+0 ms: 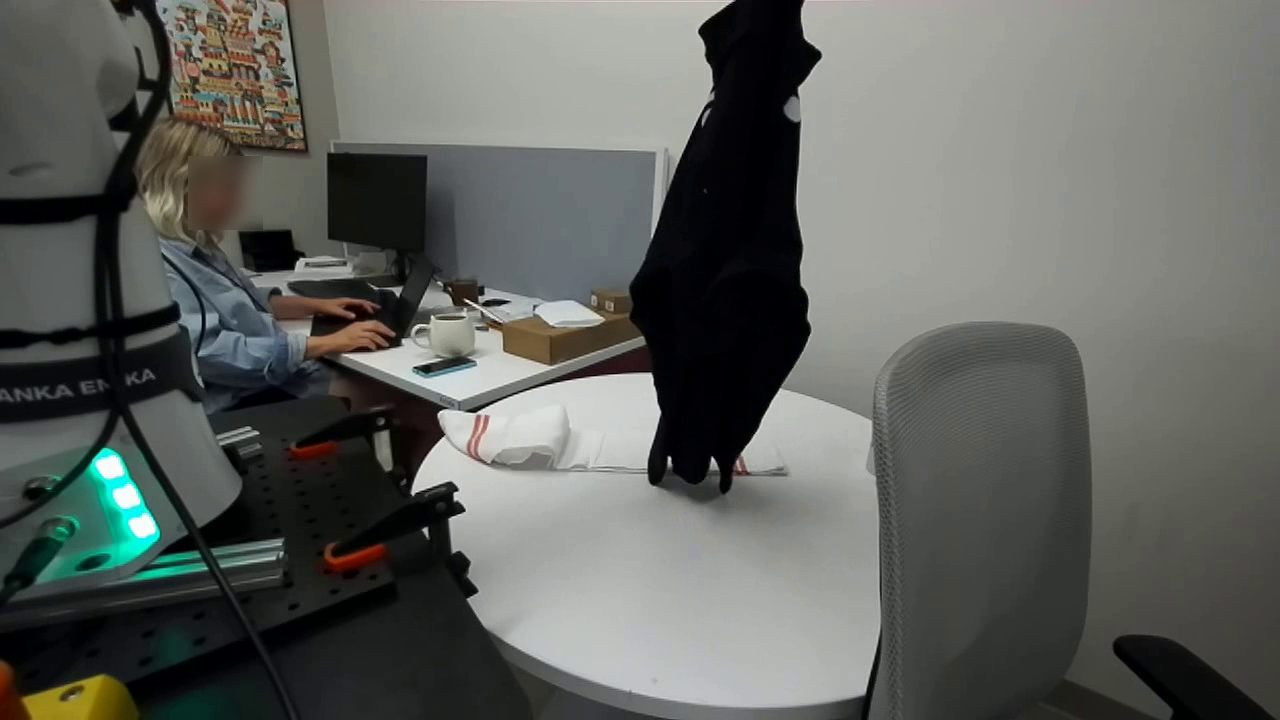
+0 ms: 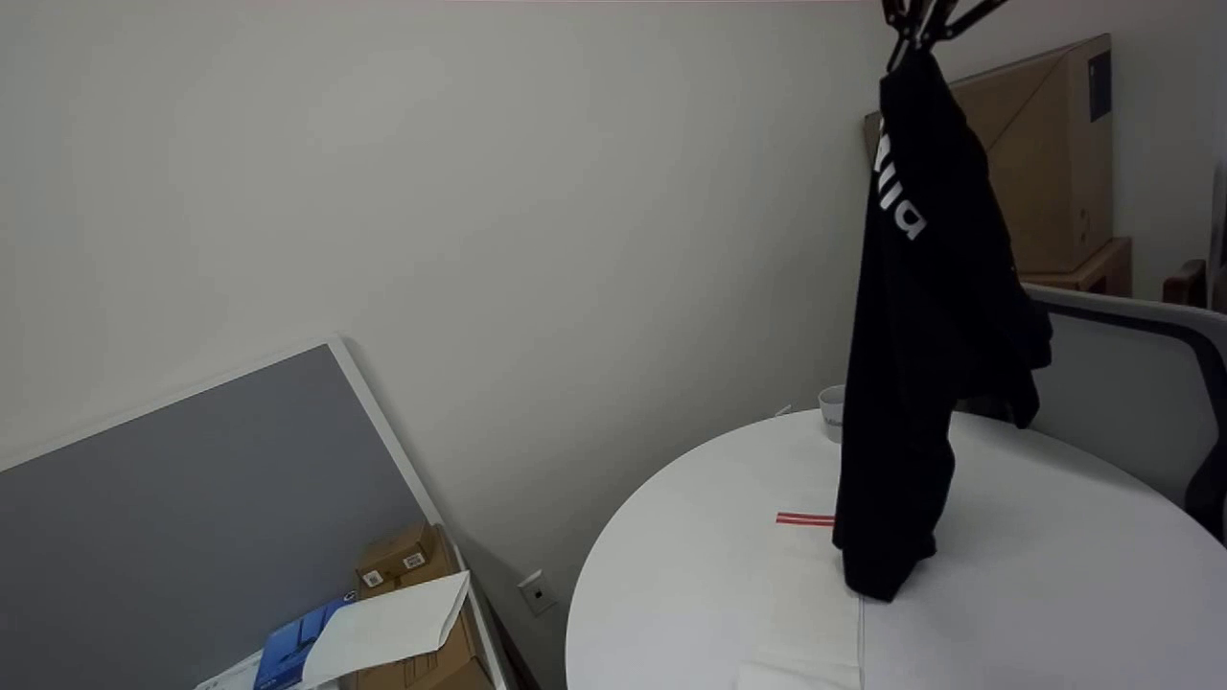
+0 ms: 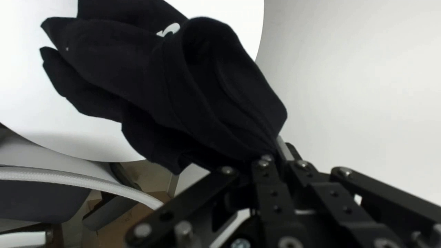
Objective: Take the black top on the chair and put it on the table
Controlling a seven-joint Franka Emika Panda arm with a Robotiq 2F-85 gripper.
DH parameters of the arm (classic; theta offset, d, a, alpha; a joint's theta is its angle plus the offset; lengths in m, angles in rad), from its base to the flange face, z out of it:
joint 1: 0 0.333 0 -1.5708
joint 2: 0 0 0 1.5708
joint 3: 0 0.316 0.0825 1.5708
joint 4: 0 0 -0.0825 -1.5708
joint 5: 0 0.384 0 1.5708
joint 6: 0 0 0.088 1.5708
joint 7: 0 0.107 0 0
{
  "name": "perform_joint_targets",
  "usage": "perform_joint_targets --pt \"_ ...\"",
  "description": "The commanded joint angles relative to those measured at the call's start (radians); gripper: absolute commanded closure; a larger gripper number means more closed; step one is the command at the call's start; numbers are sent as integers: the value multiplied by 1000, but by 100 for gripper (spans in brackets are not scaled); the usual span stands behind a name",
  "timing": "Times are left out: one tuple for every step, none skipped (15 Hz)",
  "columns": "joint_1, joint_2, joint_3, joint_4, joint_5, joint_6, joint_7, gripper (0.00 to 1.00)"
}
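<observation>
The black top [image 1: 730,260] hangs limp and lengthwise above the round white table [image 1: 660,590]. It also shows in an exterior view [image 2: 911,364], with white print near its upper part. Its lower ends are close to the tabletop; I cannot tell whether they touch. In the wrist view, the black top [image 3: 148,75] runs into my gripper [image 3: 277,148], whose fingers are shut on its bunched edge. My gripper [image 2: 906,57] is at the upper edge in an exterior view. The grey chair [image 1: 985,500] stands beside the table; its backrest [image 2: 1122,374] is partly behind the black top.
A white cloth with red stripes [image 1: 510,437] lies on the table under the black top. A cup [image 2: 832,412] stands near the table's far edge. A desk with a monitor [image 1: 377,200], mug [image 1: 445,335] and cardboard box [image 1: 560,338] adjoins; a person [image 1: 240,270] sits there.
</observation>
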Motion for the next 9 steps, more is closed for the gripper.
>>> perform_joint_targets --pt "-23 18 4 -15 -67 44 3 93" --pt "-27 27 6 -11 -86 52 6 92" --pt "-29 39 8 -1 -105 60 11 92" --pt "-29 49 11 9 -123 65 16 92" --pt "-27 57 15 19 -138 71 20 92" --pt "-24 62 19 27 -154 78 24 92" --pt "-23 66 23 36 -167 83 28 92" --pt "-20 67 26 46 -175 86 29 92" --pt "-19 67 30 58 -179 92 31 92"
